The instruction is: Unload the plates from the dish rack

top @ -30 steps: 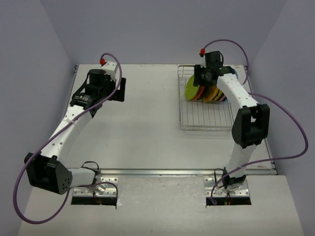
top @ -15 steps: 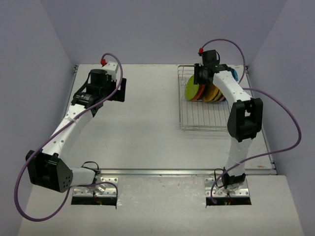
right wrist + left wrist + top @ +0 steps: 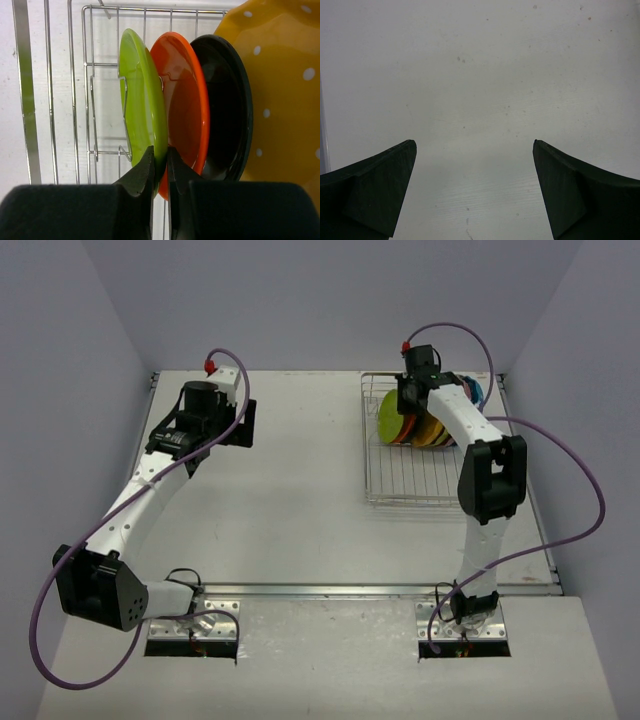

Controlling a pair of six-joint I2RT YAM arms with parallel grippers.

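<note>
Pinching the rim of the lime green plate (image 3: 142, 100) with the right pincer (image 3: 160, 152), almost fully closed. Standing in the dish rack (image 3: 415, 480), just right of the pincer: orange plate (image 3: 182, 100), black plate (image 3: 225, 110), then yellow plate (image 3: 280, 75), cut off at the edge. Plate bottoms hidden behind the fingers (image 3: 135, 200). Gaping wide over the table (image 3: 480, 60), holding nothing: left pincer (image 3: 475, 150).

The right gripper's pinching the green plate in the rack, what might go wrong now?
The right gripper pinches the lime green plate only by its thin rim, so it may slip when lifted. The orange plate stands close beside it and could get dragged. A wire of the dish rack crosses the green plate's face and might snag it.
</note>
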